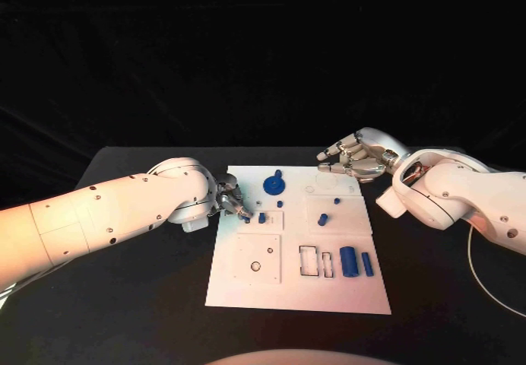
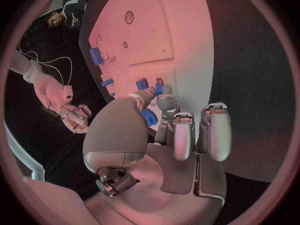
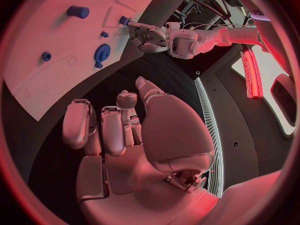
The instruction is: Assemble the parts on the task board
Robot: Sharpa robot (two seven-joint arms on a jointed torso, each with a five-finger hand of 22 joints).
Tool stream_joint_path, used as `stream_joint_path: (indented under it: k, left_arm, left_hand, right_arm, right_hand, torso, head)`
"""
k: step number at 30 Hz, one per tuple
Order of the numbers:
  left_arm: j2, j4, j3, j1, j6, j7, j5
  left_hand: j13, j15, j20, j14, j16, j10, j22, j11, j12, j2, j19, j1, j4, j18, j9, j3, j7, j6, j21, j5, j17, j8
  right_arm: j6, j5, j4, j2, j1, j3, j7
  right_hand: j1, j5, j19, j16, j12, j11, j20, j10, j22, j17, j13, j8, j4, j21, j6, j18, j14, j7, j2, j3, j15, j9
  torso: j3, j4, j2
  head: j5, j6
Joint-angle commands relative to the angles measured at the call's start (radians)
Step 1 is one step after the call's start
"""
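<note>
The board point(image 1: 247, 293) lies mid-table, its near edge bare. At its left edge, the left hand point(image 1: 228, 199) pinches a small blue part point(image 2: 149, 117); the right hand point(image 1: 353, 158) hovers empty, fingers apart, off its far right corner.

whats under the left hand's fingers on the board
The left hand pinches a small blue part over the task board near its left edge. The fingers cover the board spot directly beneath.
</note>
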Motion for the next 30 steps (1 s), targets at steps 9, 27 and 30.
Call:
stream_joint_path:
  k: [9,27,30]
  left_arm:
    - [-0.002,0.005,-0.005,-0.007,0.079,-0.033,-0.018]
    - [0.014,0.009,-0.005,-0.007,0.085,-0.041,-0.017]
    - [0.022,0.004,-0.005,-0.007,0.094,-0.049,-0.016]
  left_hand:
    - [0.007,-0.007,-0.007,0.107,0.003,0.015,0.199,-0.002,0.010,0.001,0.077,-0.012,-0.139,-0.010,-0.001,0.148,-0.009,0.003,0.006,0.018,0.263,0.009]
    - [0.034,-0.007,-0.008,0.107,0.003,0.034,0.201,-0.004,0.034,-0.013,0.078,-0.040,-0.143,-0.011,-0.003,0.153,-0.013,0.016,0.008,0.042,0.263,0.015]
    - [0.056,-0.010,-0.009,0.107,0.003,0.048,0.206,-0.008,0.051,-0.024,0.080,-0.080,-0.126,-0.012,-0.007,0.130,-0.019,0.030,0.013,0.047,0.263,0.017]
  right_arm:
    - [0.015,-0.002,-0.001,0.000,-0.003,0.000,0.000]
    - [0.015,-0.002,0.000,0.001,-0.004,0.000,0.000]
    - [0.015,-0.002,0.000,0.001,-0.004,0.000,0.000]
  right_hand:
    - [0.001,0.004,-0.005,-0.008,-0.001,-0.003,-0.003,-0.006,-0.002,-0.002,0.000,-0.001,0.000,-0.005,0.002,0.020,0.039,-0.003,0.010,-0.004,0.003,0.001]
    - [0.001,0.004,-0.005,-0.008,-0.001,-0.003,-0.003,-0.006,-0.002,-0.002,0.000,-0.001,0.000,-0.005,0.002,0.020,0.039,-0.003,0.010,-0.004,0.003,0.001]
    - [0.001,0.004,-0.005,-0.008,-0.001,-0.003,-0.003,-0.006,-0.002,-0.002,0.000,-0.001,0.000,-0.005,0.002,0.020,0.039,-0.003,0.010,-0.004,0.003,0.001]
  torso:
    - [-0.0007,0.0000,0.000]
    - [0.0010,0.0003,-0.001]
    - [0.0014,0.0002,-0.001]
  head:
    - [0.002,-0.002]
    - [0.001,-0.006]
    - [0.001,-0.005]
